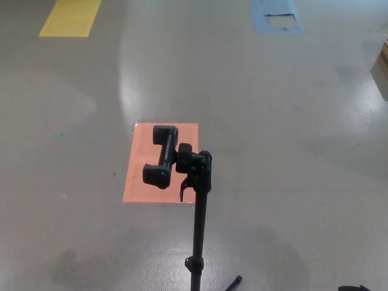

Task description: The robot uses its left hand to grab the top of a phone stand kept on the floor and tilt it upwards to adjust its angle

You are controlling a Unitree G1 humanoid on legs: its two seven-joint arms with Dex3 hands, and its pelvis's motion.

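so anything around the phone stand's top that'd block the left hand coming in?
Nothing visible. The phone stand stands alone on the floor, its clamp empty and clear on every side, with only a flat orange patch behind it. The left hand is not in view.

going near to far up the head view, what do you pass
stand pole → phone clamp in front of the orange floor patch → yellow floor patch and blue floor patch at the far edge

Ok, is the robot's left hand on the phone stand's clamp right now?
No, the clamp atop the phone stand stands free, with no robot hand near it.
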